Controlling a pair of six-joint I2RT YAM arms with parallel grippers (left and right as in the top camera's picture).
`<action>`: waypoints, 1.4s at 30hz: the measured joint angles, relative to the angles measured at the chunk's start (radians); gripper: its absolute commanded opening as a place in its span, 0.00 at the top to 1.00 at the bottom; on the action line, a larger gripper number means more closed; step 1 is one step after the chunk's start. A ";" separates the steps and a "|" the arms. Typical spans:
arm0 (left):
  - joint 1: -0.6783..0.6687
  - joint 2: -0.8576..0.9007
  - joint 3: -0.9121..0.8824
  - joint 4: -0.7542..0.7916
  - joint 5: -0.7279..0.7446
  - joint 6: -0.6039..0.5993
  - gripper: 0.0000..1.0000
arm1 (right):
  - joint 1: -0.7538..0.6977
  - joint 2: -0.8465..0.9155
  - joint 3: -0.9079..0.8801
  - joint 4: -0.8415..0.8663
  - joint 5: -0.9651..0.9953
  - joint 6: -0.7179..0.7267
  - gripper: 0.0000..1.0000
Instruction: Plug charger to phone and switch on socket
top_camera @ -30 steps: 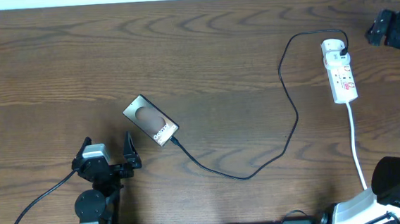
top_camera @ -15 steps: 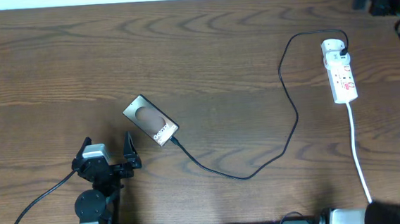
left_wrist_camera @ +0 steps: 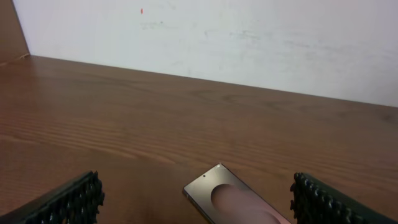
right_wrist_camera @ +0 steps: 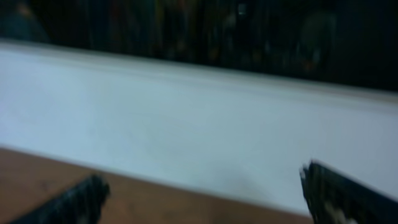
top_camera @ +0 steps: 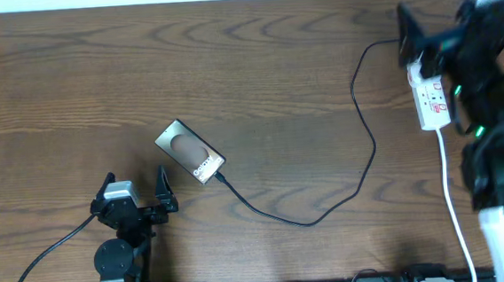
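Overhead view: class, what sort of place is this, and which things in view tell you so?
Probably a robot test bench indoors: a wooden table against a plain pale wall, a left gripper open at its near edge, and a phone, charger and socket laid out on it.

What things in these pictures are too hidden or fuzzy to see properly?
- Overhead: the right arm covers the far end of the socket; its switch is too small to read.
- Overhead: the charger tip at the phone is too small to judge.
- Left wrist: the picture's bottom edge cuts off the phone.
- Right wrist: the whole picture is blurred.
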 measured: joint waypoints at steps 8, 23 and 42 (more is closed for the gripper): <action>0.000 0.000 0.000 0.000 0.000 0.000 0.04 | 0.029 -0.257 -0.447 0.402 -0.002 -0.006 0.01; 0.000 0.000 0.000 0.000 0.000 0.000 0.04 | 0.052 -0.615 -0.960 0.616 -0.002 -0.024 0.01; 0.000 0.000 0.000 0.000 0.000 0.000 0.04 | 0.053 -0.945 -1.104 0.253 0.003 -0.066 0.01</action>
